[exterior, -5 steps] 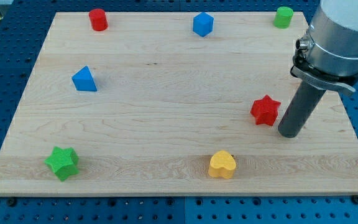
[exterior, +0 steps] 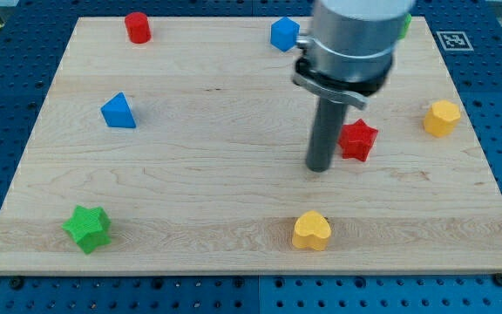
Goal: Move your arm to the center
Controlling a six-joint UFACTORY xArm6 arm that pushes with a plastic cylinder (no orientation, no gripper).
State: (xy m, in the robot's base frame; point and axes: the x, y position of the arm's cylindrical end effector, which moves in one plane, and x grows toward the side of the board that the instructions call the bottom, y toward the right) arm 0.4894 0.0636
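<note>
My tip (exterior: pixel 320 167) rests on the wooden board (exterior: pixel 216 174), a little right of its middle. A red star block (exterior: pixel 358 139) lies just right of the rod, close to it or touching it; I cannot tell which. A yellow heart block (exterior: pixel 311 231) lies below the tip near the bottom edge. A yellow hexagonal block (exterior: pixel 442 118) sits at the right edge.
A red cylinder (exterior: pixel 137 27) is at the top left and a blue block (exterior: pixel 284 33) at the top middle. A green block (exterior: pixel 404 23) shows behind the arm at the top right. A blue triangular block (exterior: pixel 118 112) is at the left, a green star (exterior: pixel 87 228) at the bottom left.
My tip has moved left and slightly up, from right of the red star to its left. The red star has shifted a little left and up. The yellow hexagon has come into sight.
</note>
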